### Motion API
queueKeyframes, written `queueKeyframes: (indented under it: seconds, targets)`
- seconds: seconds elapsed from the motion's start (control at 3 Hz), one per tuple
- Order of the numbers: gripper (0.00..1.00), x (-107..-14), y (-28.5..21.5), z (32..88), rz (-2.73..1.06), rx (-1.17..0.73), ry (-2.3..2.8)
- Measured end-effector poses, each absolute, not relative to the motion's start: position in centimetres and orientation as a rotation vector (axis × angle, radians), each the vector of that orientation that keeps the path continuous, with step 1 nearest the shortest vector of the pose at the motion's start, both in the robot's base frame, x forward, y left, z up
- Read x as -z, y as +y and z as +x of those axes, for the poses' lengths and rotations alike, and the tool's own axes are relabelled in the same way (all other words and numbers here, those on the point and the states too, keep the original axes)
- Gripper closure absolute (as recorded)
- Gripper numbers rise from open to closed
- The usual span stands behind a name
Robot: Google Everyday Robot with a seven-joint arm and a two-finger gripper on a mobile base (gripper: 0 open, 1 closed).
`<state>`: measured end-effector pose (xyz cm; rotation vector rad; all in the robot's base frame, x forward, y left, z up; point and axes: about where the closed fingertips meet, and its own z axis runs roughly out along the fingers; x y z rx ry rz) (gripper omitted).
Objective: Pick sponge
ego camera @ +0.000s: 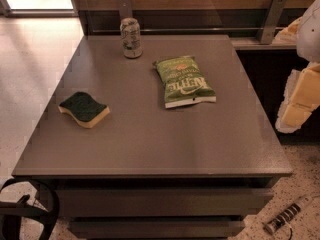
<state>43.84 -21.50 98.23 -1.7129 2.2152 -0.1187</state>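
Sponge (84, 109): small wavy-edged rectangular kitchen sponge, dark green scrub layer over pale yellow foam. Location: flat on the grey-brown rectangular table top (150, 139), near the left edge, scrub side up, well apart from all other items.

Handling, as judged from appearance:
- Light, soft and compressible. The foam should yield under clamping, so a firm closure is unlikely to damage it.
- The scrub layer looks coarse and should give good friction. Slippage is improbable.
- It sits low, so the approach must come close to the table surface.
- Recommended hold: from above, across the narrower width at mid-length, pressing on the two long foam sides.

Gripper (299, 104): yellow foam-padded, at the right border of the view, off the table's right side and far from the sponge. Its jaws stand open.

Legible markings: the green crinkled foil chip bag (184, 81), right of centre, reads "KETTLE". Smaller print is unreadable. The pale metal drinks can (131, 37), upright at the rear, carries an illegible label.
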Motion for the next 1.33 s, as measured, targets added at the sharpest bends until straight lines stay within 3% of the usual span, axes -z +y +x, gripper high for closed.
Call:
queueKeyframes:
  seconds: [0.67,1.33]
  targets:
    - [0.00,-97.7,-20.5,44.5,-1.659,0.083,2.202]
    - [0.00,-94.0,-15.1,46.6,-1.392,-0.184,2.068]
